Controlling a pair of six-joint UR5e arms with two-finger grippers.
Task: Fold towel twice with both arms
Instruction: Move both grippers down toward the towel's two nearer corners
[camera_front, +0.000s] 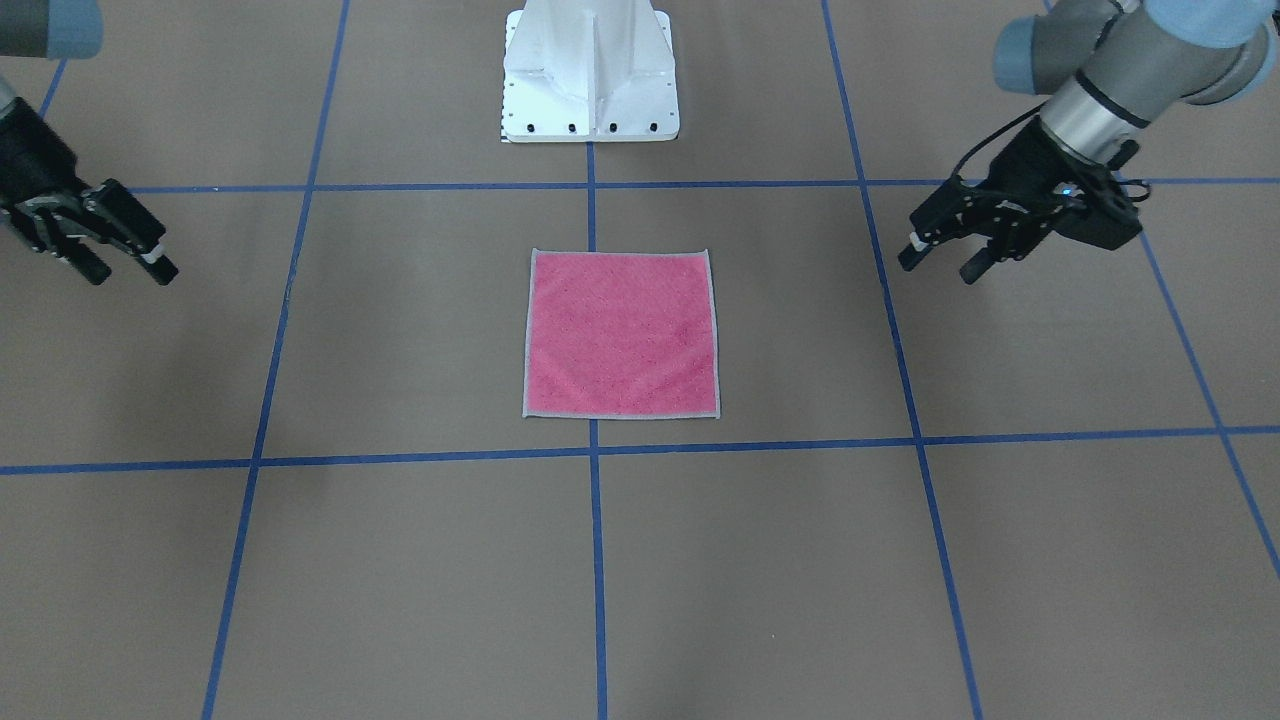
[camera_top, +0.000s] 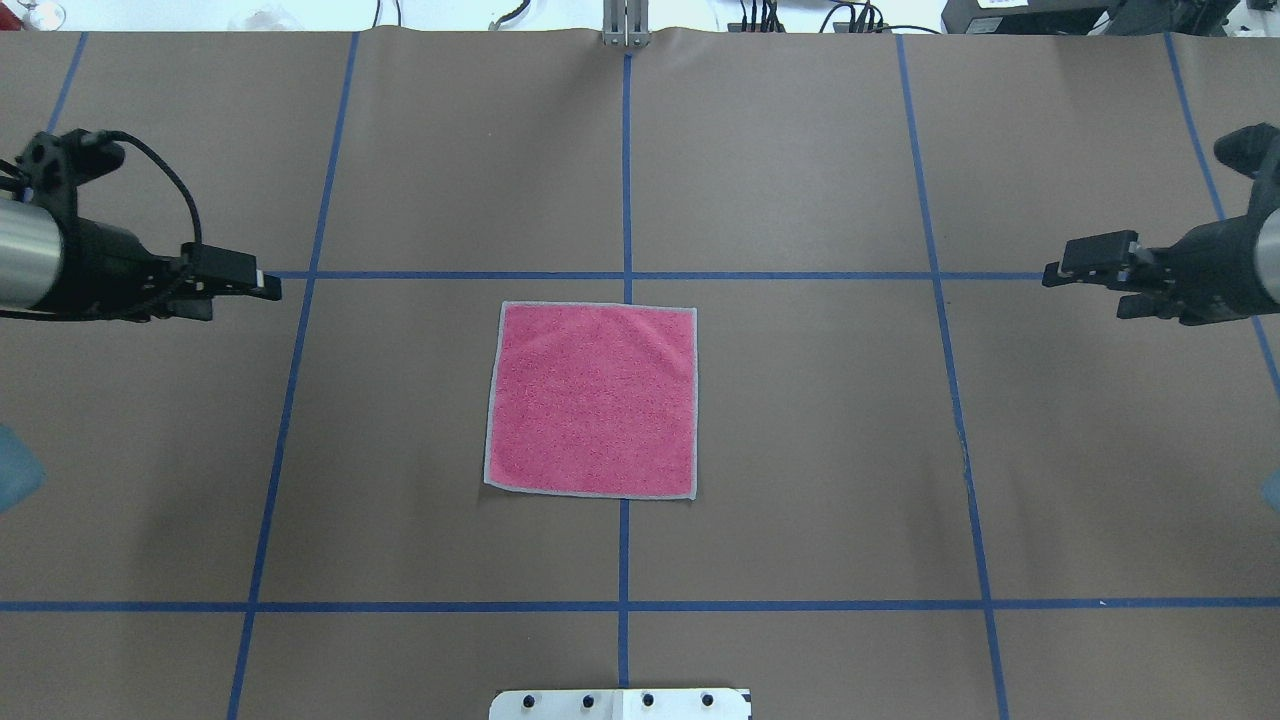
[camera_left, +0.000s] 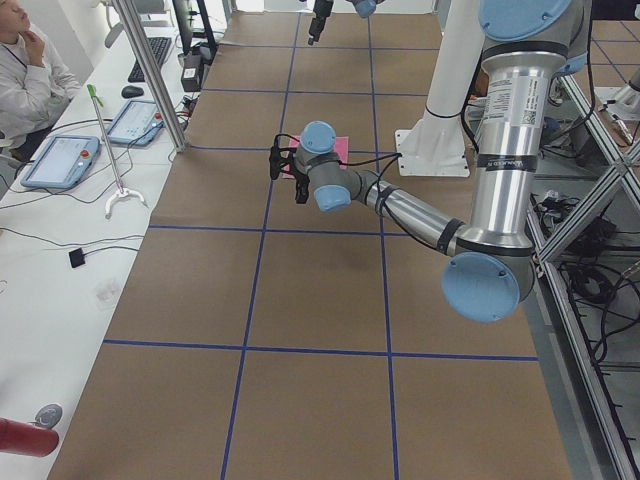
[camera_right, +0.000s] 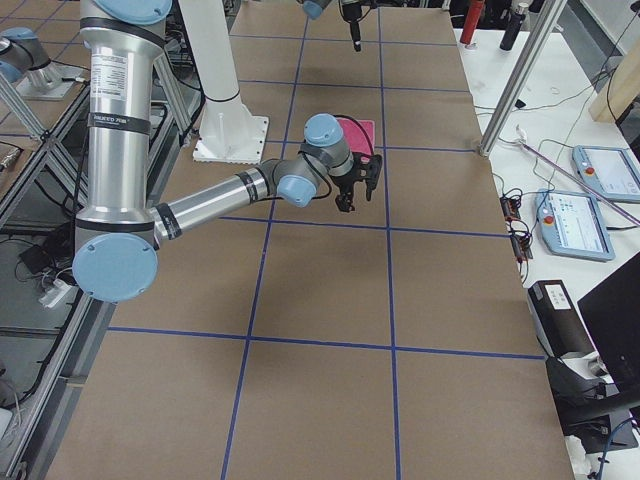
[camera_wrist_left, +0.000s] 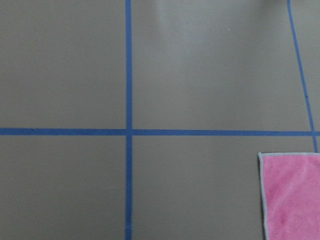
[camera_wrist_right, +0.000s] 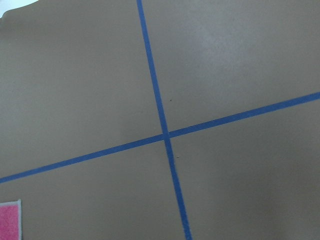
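The towel (camera_front: 621, 333) lies flat and unfolded at the table's centre, pink face up, with light grey edging; it also shows in the overhead view (camera_top: 592, 400). One corner shows in the left wrist view (camera_wrist_left: 292, 195) and a sliver in the right wrist view (camera_wrist_right: 9, 222). My left gripper (camera_front: 937, 267) hovers above the table well off the towel's left side, open and empty (camera_top: 245, 295). My right gripper (camera_front: 133, 273) hovers well off the towel's right side, open and empty (camera_top: 1085, 290). Neither gripper touches the towel.
The white pedestal base (camera_front: 590, 90) stands behind the towel on the robot's side. Blue tape lines (camera_top: 625, 275) grid the brown table cover. On the operators' side stand a white desk with tablets (camera_left: 60, 160), metal posts (camera_right: 515, 90) and a seated person (camera_left: 25, 70).
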